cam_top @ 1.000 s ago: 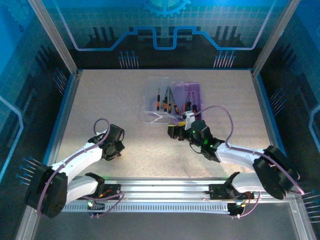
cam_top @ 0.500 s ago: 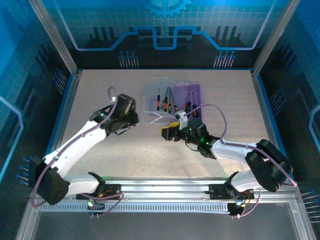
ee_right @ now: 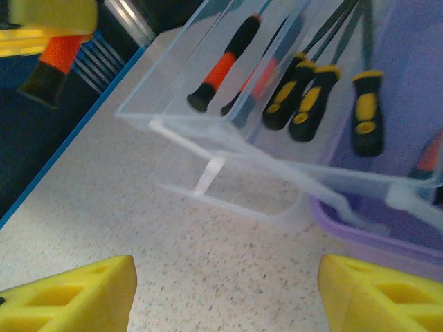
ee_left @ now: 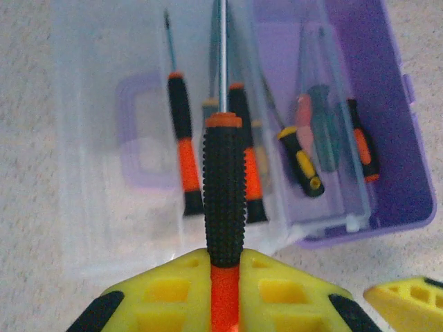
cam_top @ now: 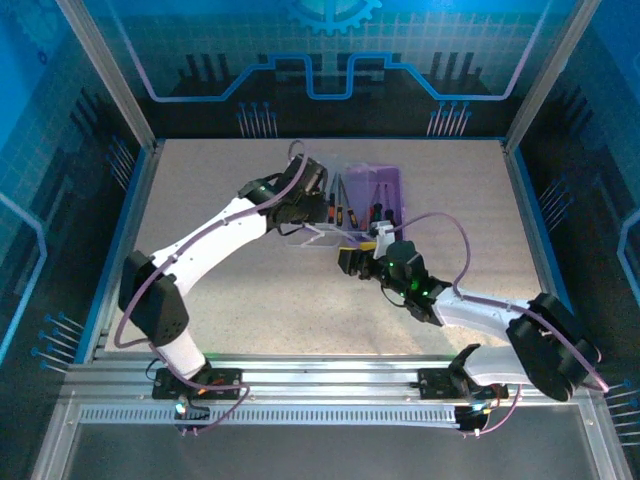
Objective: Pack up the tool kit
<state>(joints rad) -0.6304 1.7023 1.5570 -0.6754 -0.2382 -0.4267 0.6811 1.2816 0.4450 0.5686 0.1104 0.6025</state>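
Left end effector point(ee_left: 225, 304) is clamped on an orange-and-black screwdriver point(ee_left: 223, 194), shaft pointing ahead over the open case point(ee_left: 408, 173) just below. The smart move: lower it flat beside the other screwdrivers point(ee_left: 181, 145) lying ahead, tip clearing the case edge, then let go. Right end effector point(ee_right: 228, 290) hovers spread wide apart, case just ahead.

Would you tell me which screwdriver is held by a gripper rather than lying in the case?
The screwdriver with the ribbed black grip, clamped in the left gripper over the clear lid; the others lie inside the case.
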